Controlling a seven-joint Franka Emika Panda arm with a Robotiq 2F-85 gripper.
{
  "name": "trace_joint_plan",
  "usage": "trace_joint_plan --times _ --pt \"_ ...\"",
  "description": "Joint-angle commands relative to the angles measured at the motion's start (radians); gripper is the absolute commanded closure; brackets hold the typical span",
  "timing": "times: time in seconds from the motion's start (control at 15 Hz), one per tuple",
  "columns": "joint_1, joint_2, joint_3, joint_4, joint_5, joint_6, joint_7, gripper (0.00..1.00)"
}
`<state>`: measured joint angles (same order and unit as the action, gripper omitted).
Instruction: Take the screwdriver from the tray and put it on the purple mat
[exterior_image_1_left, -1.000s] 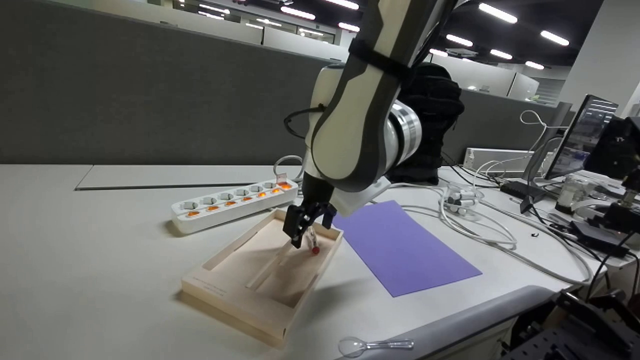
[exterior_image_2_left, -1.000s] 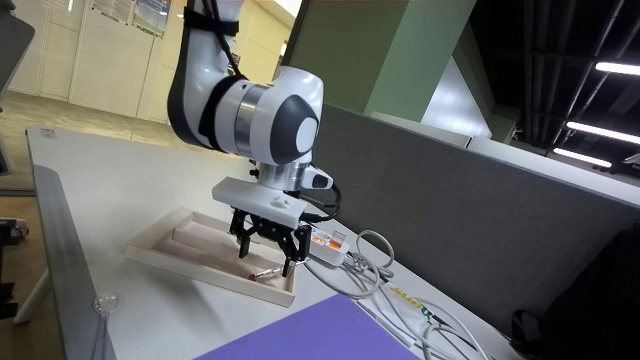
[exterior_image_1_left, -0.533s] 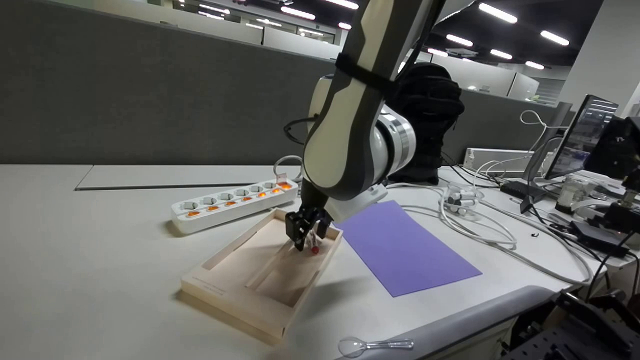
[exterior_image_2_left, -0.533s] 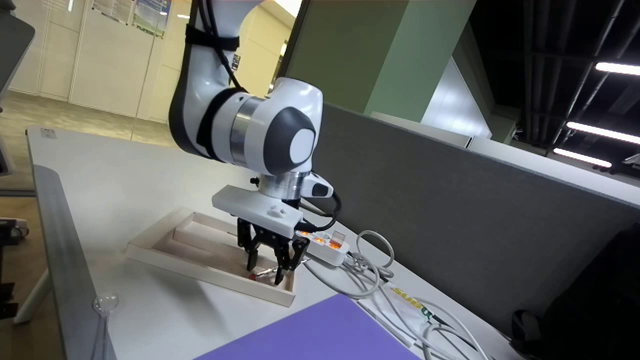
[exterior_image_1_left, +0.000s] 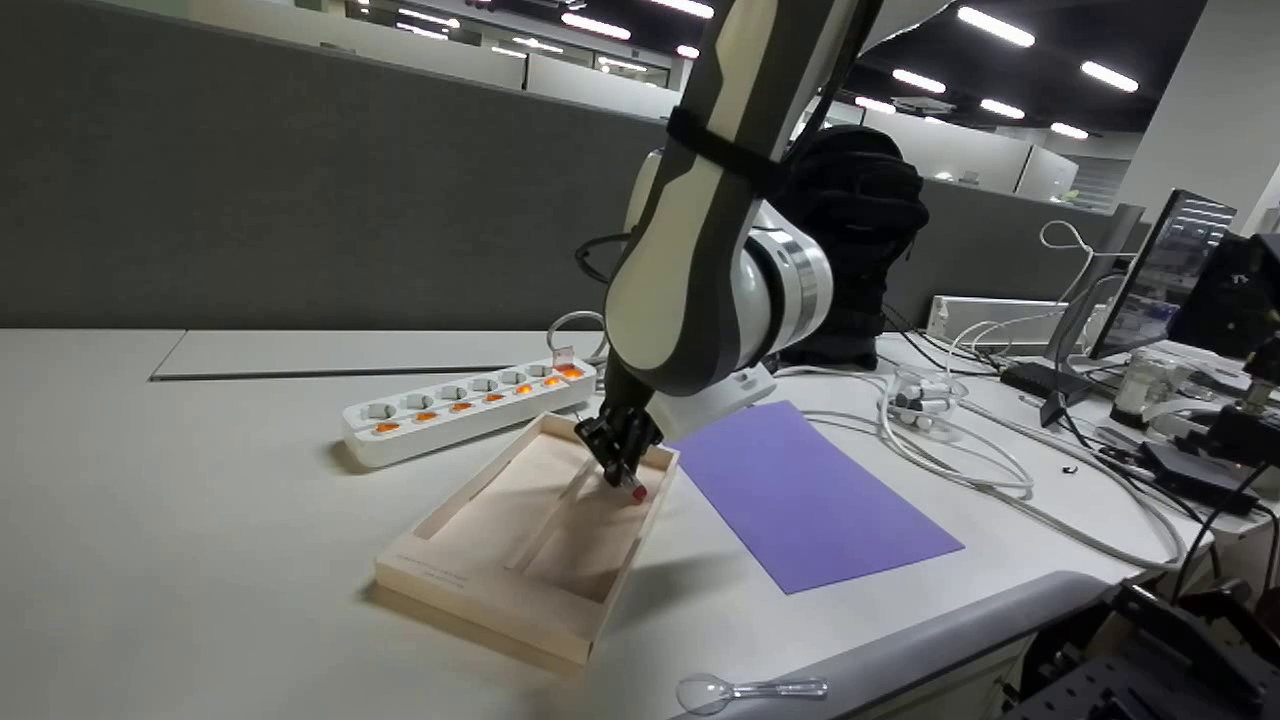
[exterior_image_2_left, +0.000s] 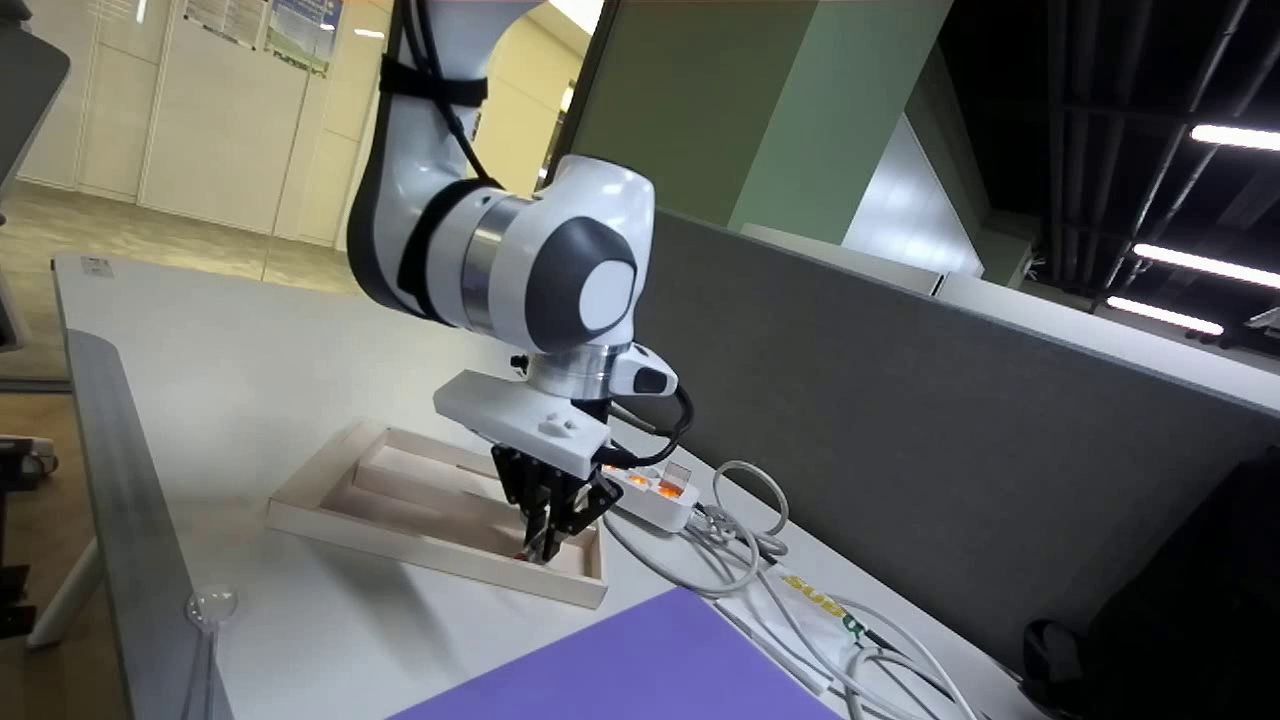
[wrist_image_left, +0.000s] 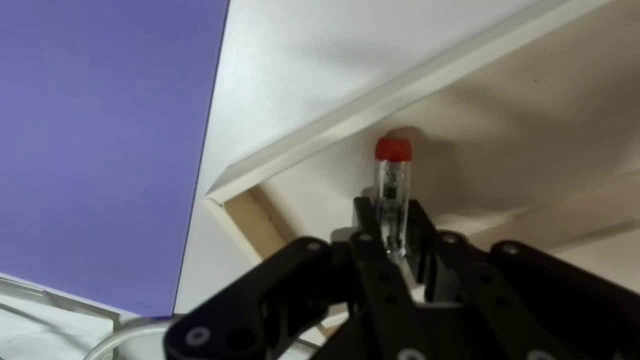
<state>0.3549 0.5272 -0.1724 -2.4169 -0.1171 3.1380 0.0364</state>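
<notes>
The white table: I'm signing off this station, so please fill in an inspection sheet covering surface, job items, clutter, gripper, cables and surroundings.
Surface: white table with a gray edge.
Job items: screwdriver within the tray; purple mat lying flat beside the tray.
Clutter: white power strip with orange switches; clear spoon by the table edge.
Gripper: closed on the screwdriver's clear handle; cannot tell whether it is lifted off the tray floor.
Cables: pale cables looped beside the purple mat.
Surroundings: gray partition, black backpack, monitor.
</notes>
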Motion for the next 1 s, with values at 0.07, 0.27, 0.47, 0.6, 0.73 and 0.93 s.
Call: trace_joint_plan --times 0.07,0.27,0.47,0.6,0.73,0.93 --pt "-0.037 -0.095 0.010 -0.045 0.012 -0.010 0.000 0.95" --pt "-0.030 -0.153 -0.053 -0.064 0.012 -0.017 0.015 0.95" --pt "-0.054 -0.187 -0.099 -0.073 0.011 -0.022 0.022 0.95" --pt "-0.098 -0.185 -0.100 -0.069 0.020 -0.028 0.022 0.95" --pt "-0.138 -0.157 -0.098 -0.056 0.033 -0.035 0.025 0.95" --pt "-0.200 -0.118 -0.073 -0.042 0.052 -0.058 0.025 0.95"
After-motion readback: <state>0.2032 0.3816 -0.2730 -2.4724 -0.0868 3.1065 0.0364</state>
